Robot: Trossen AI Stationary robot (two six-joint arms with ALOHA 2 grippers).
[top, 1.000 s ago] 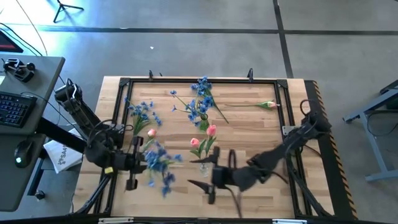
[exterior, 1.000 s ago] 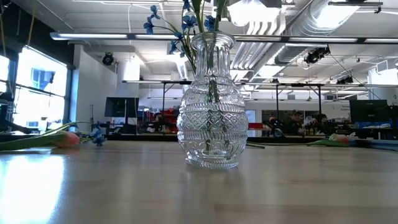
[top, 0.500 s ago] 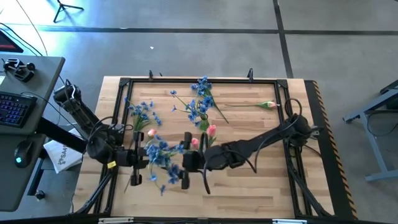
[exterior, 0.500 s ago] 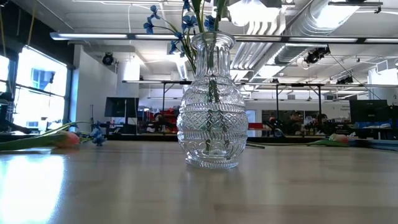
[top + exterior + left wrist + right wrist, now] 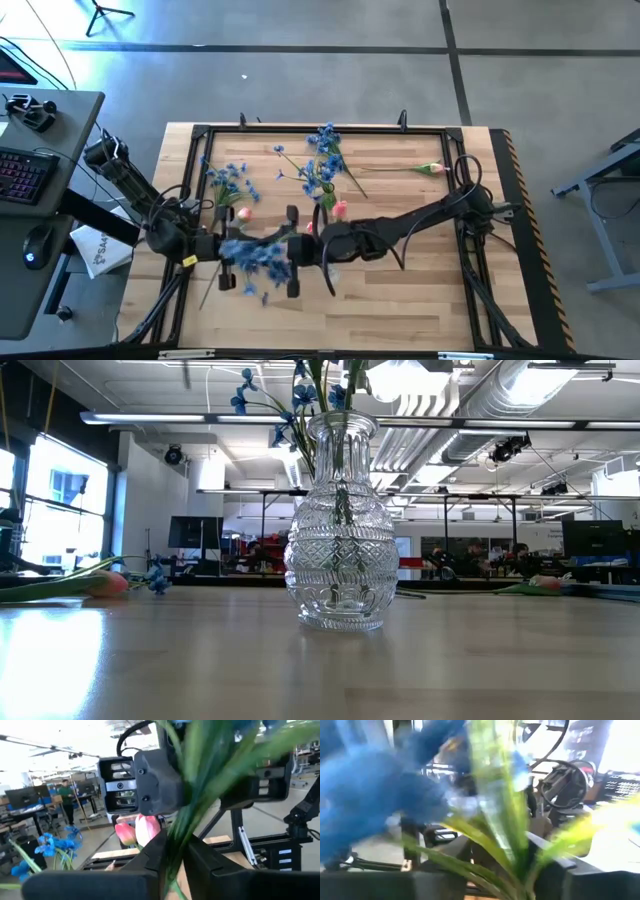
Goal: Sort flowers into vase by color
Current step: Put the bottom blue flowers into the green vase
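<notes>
High view: the wooden slatted counter point(image 5: 420, 290) carried loose blue blossom sprays point(image 5: 322, 160) toward 12 o'clock and a lone pink tulip point(image 5: 430, 169) at 2 o'clock. Near 7 o'clock the left tool point(image 5: 232, 262) and right tool point(image 5: 292, 252) met at a blurred blue spray point(image 5: 256, 260) between them.

Low view: a cut-glass vase point(image 5: 340, 530) holding blue blossoms stood centre, blocking the room behind.

Left wrist view: the fingers point(image 5: 150, 857) closed around green stems, two pink tulip buds point(image 5: 136, 831) beyond.

Right wrist view: stems lay between parted fingers point(image 5: 550, 865); grip uncertain. No writing was legible.
</notes>
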